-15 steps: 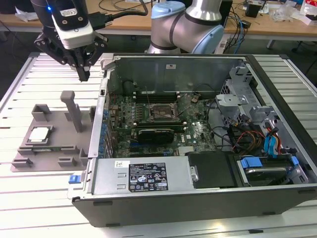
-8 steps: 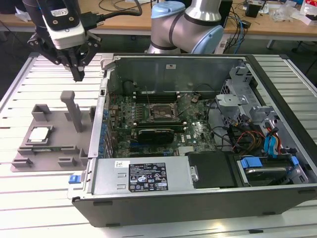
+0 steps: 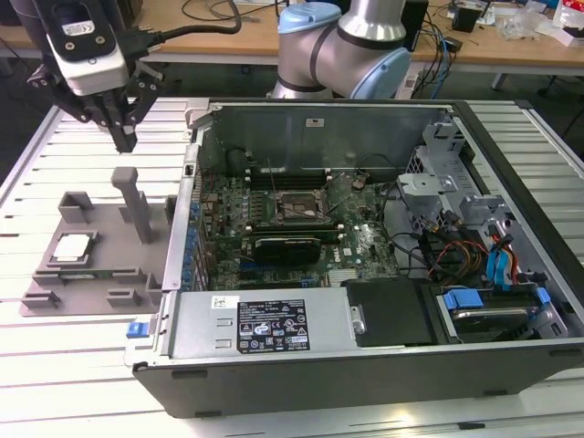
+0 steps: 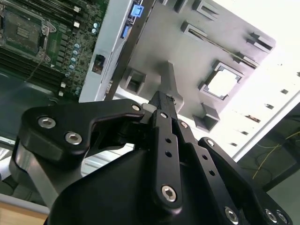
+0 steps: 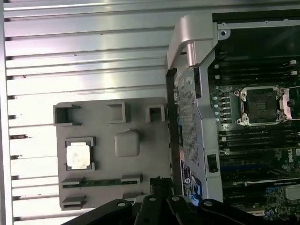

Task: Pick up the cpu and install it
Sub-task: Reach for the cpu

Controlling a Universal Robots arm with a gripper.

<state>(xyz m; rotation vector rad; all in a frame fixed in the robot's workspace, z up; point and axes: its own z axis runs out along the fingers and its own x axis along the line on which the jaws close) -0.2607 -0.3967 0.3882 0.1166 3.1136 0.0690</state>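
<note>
Table [image 3: 64, 383], white and slatted, carrying everything listed; it lies under the tray in the first wrist view [image 5: 84, 47];
computer case [image 3: 365, 365], lying on its side with the side panel off, taking up the middle and the exterior view's right of the table; its pale metal edge [image 5: 192, 47] runs just beside the tray;
robot arm [image 3: 356, 46], silver with pale blue joints, rising behind the case;
circuit board [image 3: 365, 237], green, flat on the case floor, with black cables crossing it;
metal box [image 3: 265, 324], silver with a printed label, along the near wall of the case;
tray [image 3: 100, 228], grey plastic, on the table at the exterior view's left of the case, almost touching it; its moulded pockets show in both wrist views [image 4: 187, 61] [image 5: 103, 131];
gripper [image 3: 125, 139], black, pointing down above the far part of the tray, clear of it; fingers drawn together, with nothing between them; its linkage appears in both wrist views [image 4: 164, 99] [image 5: 157, 180];
post [image 3: 139, 205], grey, upright on the tray, below the gripper and apart from it [image 5: 126, 143];
socket [image 3: 297, 210], black frame with dark centre, on the circuit board inside the case [image 5: 260, 105];
cpu [image 3: 73, 247], small silver square, lying flat in a square pocket of the tray, metal top up, well apart from the gripper and outside the case [image 4: 221, 83] [image 5: 77, 155].
</note>
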